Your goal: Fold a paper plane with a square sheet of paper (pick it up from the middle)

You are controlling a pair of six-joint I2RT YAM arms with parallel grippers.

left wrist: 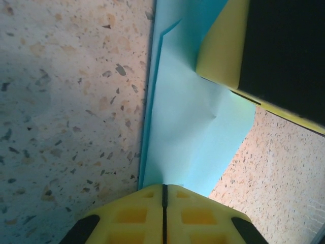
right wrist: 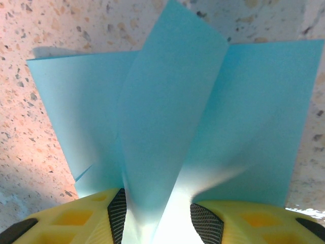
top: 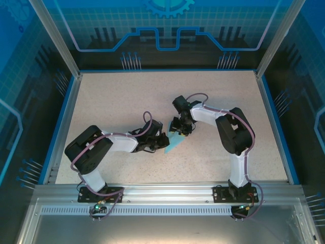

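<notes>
The light-blue sheet of paper point(top: 173, 144) lies partly folded on the speckled table, between the two arms. My left gripper point(top: 162, 141) is shut, and in the left wrist view its yellow fingertips point(left wrist: 164, 185) meet at the near edge of the paper point(left wrist: 193, 127), beside a folded edge. I cannot see any paper inside the seam. My right gripper point(top: 182, 128) is at the sheet's far end. In the right wrist view its jaws point(right wrist: 156, 218) stand apart, with a raised flap of the paper point(right wrist: 167, 112) rising between the pads. One right finger point(left wrist: 223, 51) rests on the sheet.
The speckled tabletop point(top: 127, 101) is bounded by a blue rim point(top: 61, 122) and aluminium frame posts point(top: 53, 35). Both arms' grippers lean in towards the middle, close to each other.
</notes>
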